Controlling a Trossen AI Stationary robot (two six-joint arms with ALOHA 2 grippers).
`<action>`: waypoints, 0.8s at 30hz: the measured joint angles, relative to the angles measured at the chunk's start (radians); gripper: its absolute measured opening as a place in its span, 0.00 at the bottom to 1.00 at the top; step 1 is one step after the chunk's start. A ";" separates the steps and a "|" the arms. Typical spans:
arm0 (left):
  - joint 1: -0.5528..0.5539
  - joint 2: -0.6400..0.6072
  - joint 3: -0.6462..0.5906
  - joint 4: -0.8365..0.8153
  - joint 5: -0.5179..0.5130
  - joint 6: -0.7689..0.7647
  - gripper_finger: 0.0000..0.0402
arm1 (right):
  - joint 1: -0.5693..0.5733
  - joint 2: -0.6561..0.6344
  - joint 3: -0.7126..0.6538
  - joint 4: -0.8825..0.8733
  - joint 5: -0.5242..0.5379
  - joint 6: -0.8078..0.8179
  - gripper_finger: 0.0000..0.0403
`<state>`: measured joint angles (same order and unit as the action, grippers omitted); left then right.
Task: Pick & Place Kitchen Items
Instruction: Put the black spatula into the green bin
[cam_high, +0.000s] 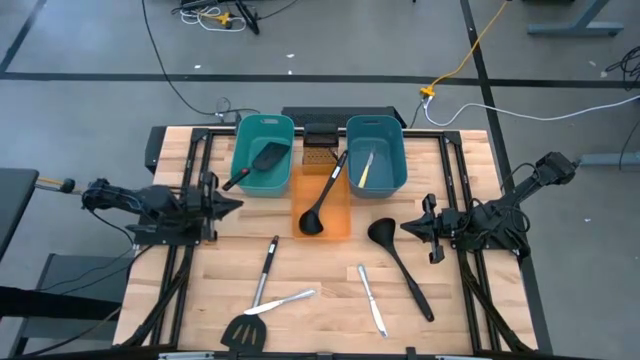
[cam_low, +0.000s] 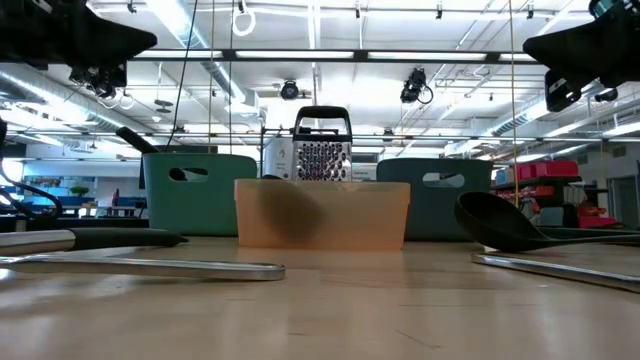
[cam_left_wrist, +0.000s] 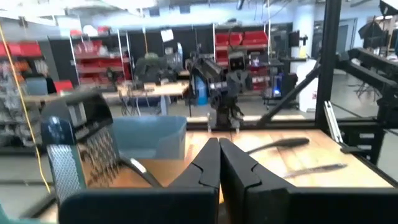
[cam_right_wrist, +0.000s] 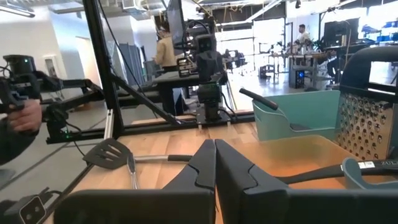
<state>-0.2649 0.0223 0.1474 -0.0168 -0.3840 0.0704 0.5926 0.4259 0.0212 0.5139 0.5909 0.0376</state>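
Observation:
Both grippers hover shut above the table and hold nothing: my left gripper (cam_high: 238, 206) (cam_left_wrist: 219, 146) at the left side, my right gripper (cam_high: 403, 227) (cam_right_wrist: 215, 146) at the right side. A black spatula (cam_high: 265, 160) lies in the left teal tub (cam_high: 240, 150). A knife (cam_high: 365, 167) lies in the right teal tub (cam_high: 395, 160). A black ladle (cam_high: 318, 203) leans in the orange tub (cam_high: 340, 225). On the wood lie another ladle (cam_high: 400, 262), a silver knife (cam_high: 372, 300), a spatula (cam_high: 246, 330) and a second silver knife (cam_high: 285, 299).
A metal grater (cam_high: 320, 147) stands between the two teal tubs at the far side. Black frame rails (cam_high: 195, 180) run along both sides of the table. Bare wood (cam_high: 320, 270) shows between the loose utensils. A person's hand (cam_right_wrist: 25, 117) shows beyond the table.

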 joint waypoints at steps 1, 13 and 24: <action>0.000 0.000 0.000 -0.016 0.000 -0.008 0.00 | 0.000 0.000 0.000 -0.003 -0.001 0.000 0.01; 0.000 0.002 0.002 -0.046 0.003 -0.007 0.01 | 0.000 0.000 0.000 -0.037 -0.005 0.003 0.01; 0.000 0.002 0.002 -0.038 0.003 -0.038 0.01 | -0.026 0.081 0.179 -0.220 0.045 0.008 0.01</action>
<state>-0.2652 0.0242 0.1497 -0.0548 -0.3812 0.0319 0.5671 0.5071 0.2006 0.2934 0.6356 0.0459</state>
